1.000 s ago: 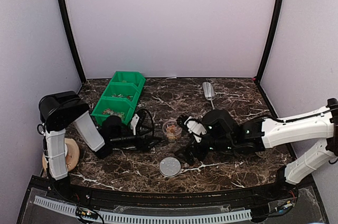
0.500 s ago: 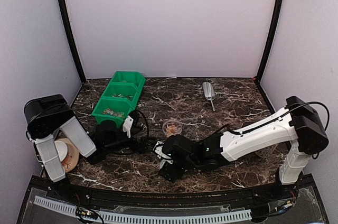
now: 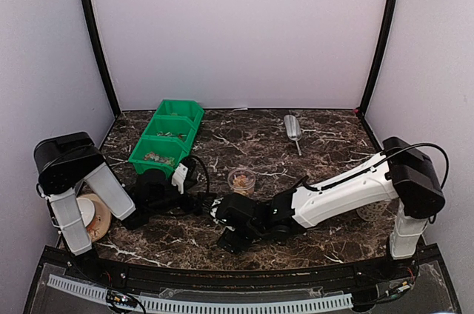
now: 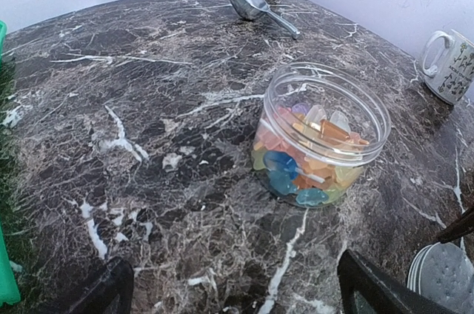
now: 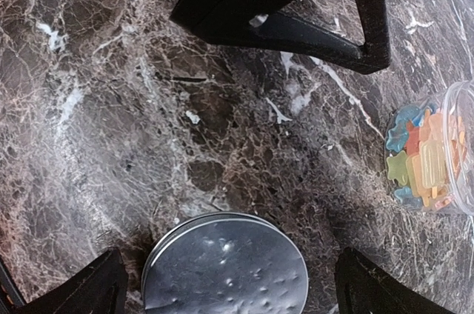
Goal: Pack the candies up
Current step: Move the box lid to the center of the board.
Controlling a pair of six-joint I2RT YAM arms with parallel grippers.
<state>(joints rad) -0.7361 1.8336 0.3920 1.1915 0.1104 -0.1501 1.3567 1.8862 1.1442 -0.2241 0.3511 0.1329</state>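
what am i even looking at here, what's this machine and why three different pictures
It is a robot with a left arm and a right arm, bolted at the near edge of a marble table. Each arm ends in a two-finger claw.

The wide picture is taken from above and behind the arms. The other two come from a small camera on each wrist, so each shows its own claw's fingers at the bottom.

On the table are a green bin, a metal scoop, a mug, a clear tub of candies with no lid on it, and its lid lying flat nearby.

The left claw is open and faces the tub. The right claw hangs open over the lid. Neither holds anything.
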